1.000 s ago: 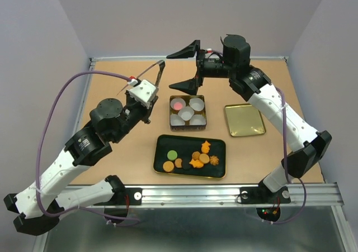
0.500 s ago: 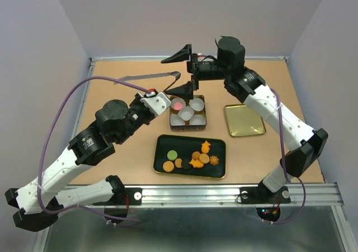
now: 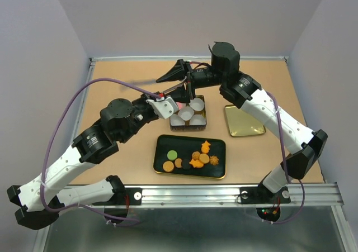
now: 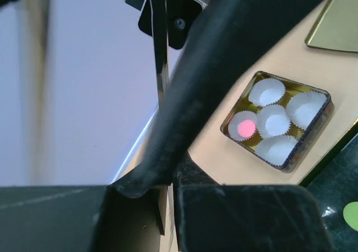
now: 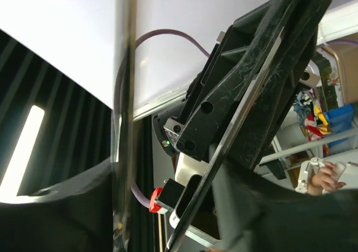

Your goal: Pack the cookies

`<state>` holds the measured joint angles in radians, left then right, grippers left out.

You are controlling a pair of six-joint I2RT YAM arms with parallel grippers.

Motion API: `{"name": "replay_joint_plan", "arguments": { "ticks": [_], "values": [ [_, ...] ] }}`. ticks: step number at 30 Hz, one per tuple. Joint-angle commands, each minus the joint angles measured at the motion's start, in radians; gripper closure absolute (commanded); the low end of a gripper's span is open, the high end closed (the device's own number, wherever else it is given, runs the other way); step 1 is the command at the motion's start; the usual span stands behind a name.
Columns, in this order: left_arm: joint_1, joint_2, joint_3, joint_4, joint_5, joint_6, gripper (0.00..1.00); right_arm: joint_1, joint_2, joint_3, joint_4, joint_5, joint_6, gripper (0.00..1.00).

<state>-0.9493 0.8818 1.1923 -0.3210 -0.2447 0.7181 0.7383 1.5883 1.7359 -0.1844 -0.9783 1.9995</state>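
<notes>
Several cookies [image 3: 193,158] lie on the black tray [image 3: 160,143]: a green round, orange-tan rounds, dark ones and orange shapes. One pink cookie [image 4: 246,129] sits in a paper cup in the gold tin [image 3: 203,113]. My left gripper [image 3: 166,100] is shut on metal tongs [image 3: 140,86] and holds them above the tin's left edge. My right gripper [image 3: 168,88] is open, with one finger on each side of the tongs [image 5: 246,134]. In the left wrist view a big black right finger [image 4: 212,67] crosses next to a tong blade [image 4: 159,51].
The tin holds several white paper cups [image 4: 274,120]. Its gold lid [image 3: 244,120] lies to its right. The black tray sits in front of the tin. A purple cable [image 3: 72,104] loops over the left arm.
My left gripper has swung the tongs right toward my right gripper. My right gripper has moved left, and its open fingers now straddle the tongs.
</notes>
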Motion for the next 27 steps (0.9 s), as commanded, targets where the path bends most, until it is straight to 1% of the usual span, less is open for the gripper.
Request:
{"name": "replay_joint_plan", "arguments": {
  "ticks": [1,2,3,6,7,8,9,11,12,13,15,17,18,19,20,21,23,24,25,27],
  "values": [
    [-0.006,-0.015,-0.008,0.108,-0.024,0.041,1.00,0.018,-0.013,0.030,0.062,-0.031,0.004,0.47],
    [-0.006,-0.018,-0.014,0.115,-0.031,0.043,1.00,0.019,-0.011,0.028,0.063,-0.030,0.004,0.51],
    [-0.005,-0.018,-0.017,0.128,-0.045,0.053,1.00,0.022,-0.010,0.030,0.063,-0.028,0.002,0.59],
    [-0.006,-0.017,-0.025,0.145,-0.073,0.069,1.00,0.029,-0.001,0.040,0.072,-0.025,0.004,0.70],
    [-0.006,-0.017,-0.026,0.158,-0.082,0.072,1.00,0.029,0.002,0.048,0.072,-0.025,0.004,0.76],
    [-0.006,-0.017,-0.030,0.164,-0.090,0.079,1.00,0.033,0.006,0.051,0.076,-0.025,0.004,0.80],
    [-0.006,-0.015,-0.033,0.186,-0.116,0.081,1.00,0.032,0.006,0.053,0.077,-0.025,0.004,0.87],
    [-0.006,-0.012,-0.036,0.201,-0.137,0.086,1.00,0.033,0.004,0.045,0.079,-0.023,0.004,0.96],
    [-0.006,-0.014,-0.040,0.207,-0.159,0.087,1.00,0.033,0.001,0.040,0.080,-0.017,0.004,1.00],
    [-0.006,-0.015,-0.043,0.226,-0.168,0.089,0.98,0.032,-0.001,0.036,0.082,-0.016,0.004,1.00],
    [-0.006,-0.020,-0.048,0.235,-0.183,0.087,0.81,0.032,-0.010,0.019,0.083,-0.002,-0.002,1.00],
    [-0.006,-0.027,-0.048,0.235,-0.189,0.084,0.61,0.033,-0.016,0.008,0.088,0.009,-0.007,1.00],
    [-0.006,-0.035,-0.051,0.234,-0.202,0.074,0.46,0.033,-0.022,0.004,0.089,0.021,-0.010,1.00],
    [-0.006,-0.040,-0.053,0.232,-0.208,0.067,0.37,0.033,-0.024,-0.001,0.089,0.030,-0.016,1.00],
    [-0.006,-0.047,-0.059,0.229,-0.215,0.060,0.34,0.032,-0.025,-0.002,0.089,0.039,-0.019,0.99],
    [-0.006,-0.059,-0.059,0.218,-0.228,0.041,0.24,0.032,-0.022,0.004,0.089,0.061,-0.027,0.99],
    [-0.006,-0.072,-0.057,0.200,-0.235,0.012,0.11,0.026,-0.010,0.019,0.095,0.084,-0.034,1.00],
    [-0.006,-0.079,-0.053,0.191,-0.238,-0.003,0.01,0.023,-0.002,0.036,0.097,0.104,-0.039,1.00],
    [-0.006,-0.090,-0.050,0.166,-0.237,-0.044,0.01,0.013,0.016,0.068,0.100,0.115,-0.047,1.00],
    [-0.006,-0.099,-0.030,0.137,-0.220,-0.080,0.02,0.000,0.036,0.103,0.105,0.131,-0.056,0.99]
  ]
}}
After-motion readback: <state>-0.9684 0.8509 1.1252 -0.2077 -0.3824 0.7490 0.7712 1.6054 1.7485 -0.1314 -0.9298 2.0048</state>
